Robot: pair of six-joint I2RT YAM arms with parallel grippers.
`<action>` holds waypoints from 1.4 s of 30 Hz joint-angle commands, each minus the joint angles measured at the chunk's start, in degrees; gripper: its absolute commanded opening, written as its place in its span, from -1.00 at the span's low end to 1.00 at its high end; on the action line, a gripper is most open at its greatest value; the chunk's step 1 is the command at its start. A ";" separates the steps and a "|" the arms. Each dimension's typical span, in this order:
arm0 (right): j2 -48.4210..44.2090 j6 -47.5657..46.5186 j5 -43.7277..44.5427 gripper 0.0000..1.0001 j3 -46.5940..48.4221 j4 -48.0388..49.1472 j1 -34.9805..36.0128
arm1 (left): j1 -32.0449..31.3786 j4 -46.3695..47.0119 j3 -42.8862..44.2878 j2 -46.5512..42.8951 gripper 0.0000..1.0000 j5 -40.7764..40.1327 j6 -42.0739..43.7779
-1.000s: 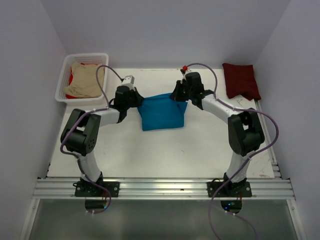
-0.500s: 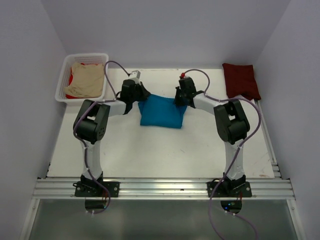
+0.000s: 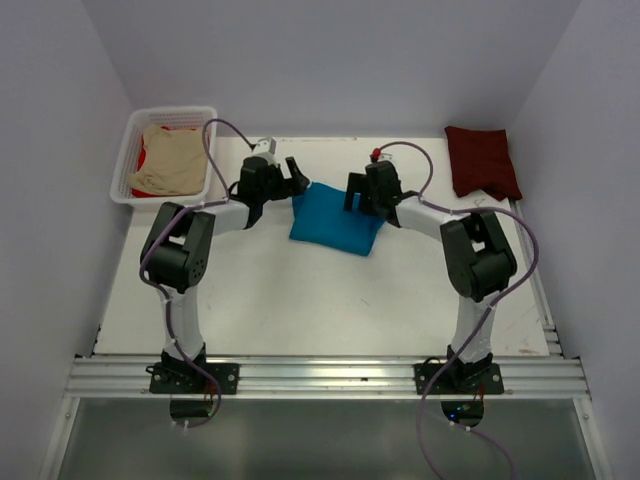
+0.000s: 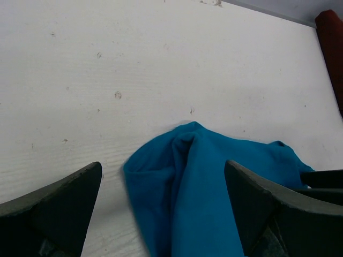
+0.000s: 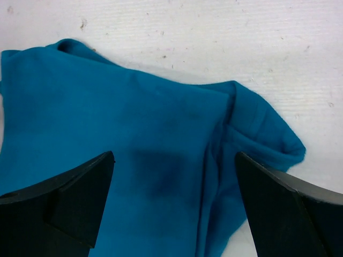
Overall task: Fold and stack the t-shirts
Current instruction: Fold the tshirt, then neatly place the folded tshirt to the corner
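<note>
A folded teal-blue t-shirt [image 3: 335, 218] lies flat on the white table [image 3: 300, 300], toward the back middle. My left gripper [image 3: 297, 175] hovers open at its back left corner, and my right gripper [image 3: 355, 192] hovers open over its back right part. In the left wrist view the open gripper [image 4: 162, 166] straddles a bunched corner of the teal shirt [image 4: 214, 187]. The right wrist view has the gripper [image 5: 174, 154] wide above the smooth teal cloth [image 5: 134, 134]. Neither holds anything. A folded dark maroon t-shirt [image 3: 482, 160] lies at the back right.
A white lattice basket [image 3: 122, 165] stands at the back left, holding a beige shirt [image 3: 172, 160] over a red one [image 3: 142, 160]. Purple-grey walls close in the table on three sides. The maroon shirt's edge [image 4: 332, 43] shows at the left wrist view's right side.
Both grippers were shut on the teal shirt's back corners and have now opened and let it go. The shirt has come to rest slightly further right and back.
</note>
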 commanded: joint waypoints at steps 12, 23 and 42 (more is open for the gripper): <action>-11.89 6.60 3.48 0.98 -9.54 -4.83 -0.19 | -0.90 -6.32 -8.86 -13.96 1.00 -2.64 2.77; -13.92 13.99 -0.21 0.98 -22.73 4.04 -0.36 | -3.79 -4.20 -8.98 -12.04 0.58 6.68 6.72; -7.59 17.42 -7.23 0.98 -22.30 7.83 -1.86 | -9.33 -26.77 10.46 12.22 -1.00 -6.41 15.43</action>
